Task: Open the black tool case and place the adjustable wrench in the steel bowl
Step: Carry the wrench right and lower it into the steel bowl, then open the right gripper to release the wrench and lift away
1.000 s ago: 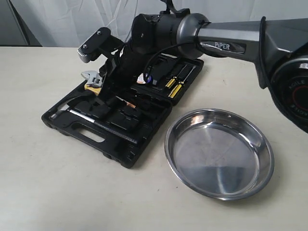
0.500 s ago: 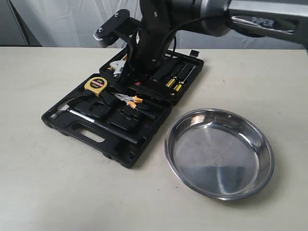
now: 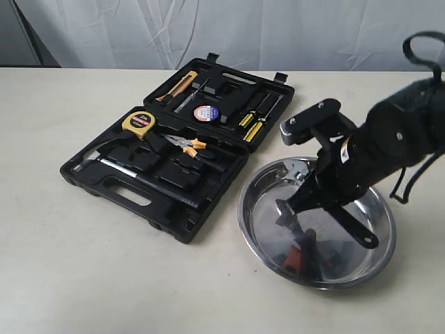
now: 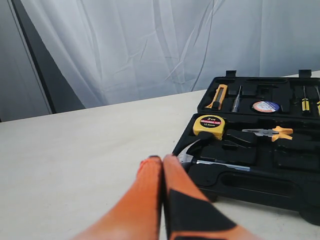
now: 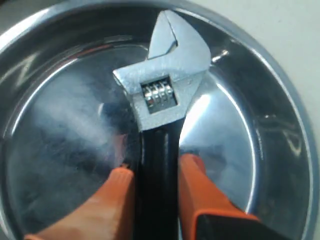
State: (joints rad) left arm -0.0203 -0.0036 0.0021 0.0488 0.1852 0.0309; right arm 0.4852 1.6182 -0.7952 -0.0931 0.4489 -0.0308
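The black tool case [image 3: 153, 174] lies open toward the far edge of the tabletop [image 3: 83, 278], and the steel bowl [image 3: 386, 240] sits just beside it, toward the right edge and nearer the front. The step in hand looks like the release. The right fingers [image 5: 200, 192] are narrow, clamped on the black handle of the adjustable wrench [image 5: 165, 100] from both sides, just behind its silver head. That head juts out past the fingertips over the bowl's polished floor, well inside the rolled rim. Whether the head already touches the steel cannot be told from these views. To do this well, I would lower until the wrench is almost flat against the floor and keep it near the bowl's middle. I would then part the fingers only enough to free the handle, so it settles rather than drops and clatters or skids up the shallow wall. The lift away should be straight up, clear of the rim. The left fingers [image 4: 177, 197] are pressed together with nothing between them, well above bare tabletop on the case's left.
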